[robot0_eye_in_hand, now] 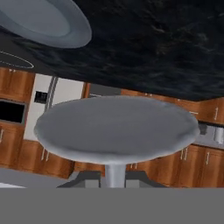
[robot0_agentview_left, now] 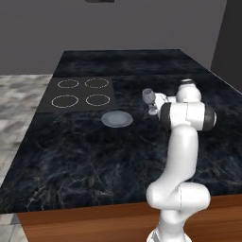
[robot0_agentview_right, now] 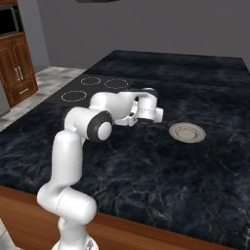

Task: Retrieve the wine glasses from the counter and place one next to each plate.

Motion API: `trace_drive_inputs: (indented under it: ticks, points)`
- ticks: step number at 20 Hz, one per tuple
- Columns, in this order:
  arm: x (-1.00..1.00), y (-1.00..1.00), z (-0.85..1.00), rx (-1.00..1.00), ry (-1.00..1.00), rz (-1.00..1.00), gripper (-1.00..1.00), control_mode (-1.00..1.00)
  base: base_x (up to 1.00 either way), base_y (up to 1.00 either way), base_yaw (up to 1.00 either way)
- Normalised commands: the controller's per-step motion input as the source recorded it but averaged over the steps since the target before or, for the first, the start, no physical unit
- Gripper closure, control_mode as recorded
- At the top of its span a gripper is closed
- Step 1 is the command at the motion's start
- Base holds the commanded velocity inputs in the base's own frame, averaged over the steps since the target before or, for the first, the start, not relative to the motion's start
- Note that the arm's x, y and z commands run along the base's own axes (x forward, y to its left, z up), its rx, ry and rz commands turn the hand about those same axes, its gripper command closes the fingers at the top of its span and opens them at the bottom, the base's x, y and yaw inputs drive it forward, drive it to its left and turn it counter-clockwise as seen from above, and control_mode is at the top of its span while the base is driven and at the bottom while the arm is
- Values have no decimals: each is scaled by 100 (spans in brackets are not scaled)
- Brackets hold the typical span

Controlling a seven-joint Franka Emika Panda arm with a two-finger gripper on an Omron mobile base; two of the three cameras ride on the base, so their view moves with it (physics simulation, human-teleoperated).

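— Over the bench (robot0_agentview_left: 94, 156), where's the wine glass (robot0_agentview_left: 149, 100)?
— Stem pinched in my nearly closed hand (robot0_agentview_left: 156, 105), beside the grey-blue plate (robot0_agentview_left: 116, 119).
— Risk?
— Landing tilted, it could topple onto that plate.

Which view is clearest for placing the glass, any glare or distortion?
Left base view: soft but even light, glass right of the grey-blue plate, no glare. Right base view: arm covers the glass; beige plate clear. Hand view: upside down, foot looms large, blurry.

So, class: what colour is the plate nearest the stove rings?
Grey-blue plate, clearest in the left base view.
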Motion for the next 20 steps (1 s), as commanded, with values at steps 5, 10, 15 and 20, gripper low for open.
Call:
trace_drive_inputs:
  ticks: [5, 10, 15, 20]
  points:
    - [14, 5, -9, 3, 10, -1, 100, -100, 0, 0, 0]
    - [1, 0, -10, 8, 4, 0, 100, -100, 0, 0, 0]
    - [26, 0, -19, 1, 3, 0, 100, -100, 0, 0, 0]
    - [25, 0, -20, 0, 0, 0, 100, -100, 0, 0, 0]
